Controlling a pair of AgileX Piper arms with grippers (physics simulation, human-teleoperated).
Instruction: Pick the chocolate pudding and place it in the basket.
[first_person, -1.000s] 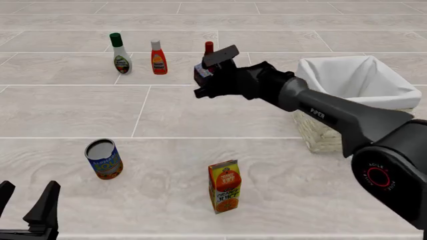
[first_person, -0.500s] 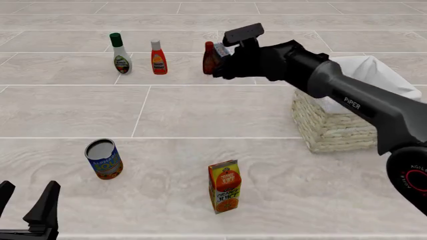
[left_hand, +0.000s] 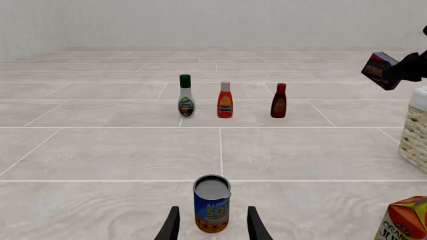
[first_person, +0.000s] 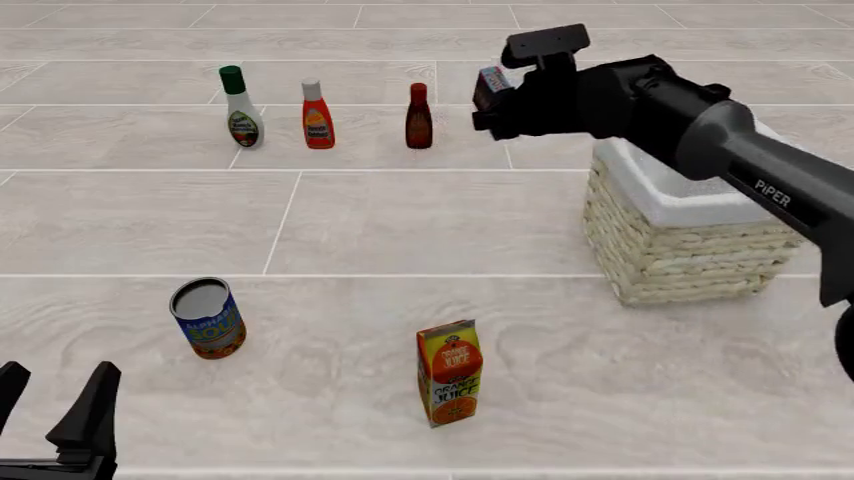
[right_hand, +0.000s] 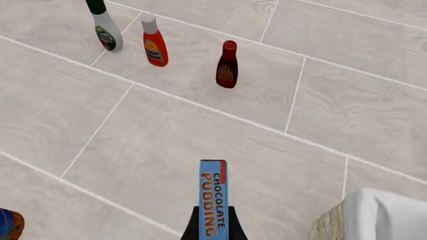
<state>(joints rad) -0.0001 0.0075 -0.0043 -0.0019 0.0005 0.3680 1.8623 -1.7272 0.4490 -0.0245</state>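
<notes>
Since a second ago the right arm had swung from in front of the dark red bottle toward the basket, carrying the chocolate pudding up and rightward.

In the front view, the right gripper (first_person: 497, 98) was closed on the chocolate pudding (first_person: 491, 80), held in the air just left of the basket (first_person: 674, 240), not yet over its white-lined opening. The left gripper (first_person: 54, 405) sat low at the near edge, jaws spread and empty. An orange juice carton (first_person: 450, 372) and a soup can (first_person: 208, 318) stood well short of the carry path.

In the left wrist view, the can (left_hand: 211, 203) stood between the open left fingers, and the pudding (left_hand: 380, 70) showed high near the basket's edge.

In the right wrist view, the pudding (right_hand: 213, 198) was pinched edge-on, the basket's cloth rim (right_hand: 387, 210) off to one side.

The carry probably needs to continue until the box is squarely above the lining, clearing the rim, before release.
</notes>
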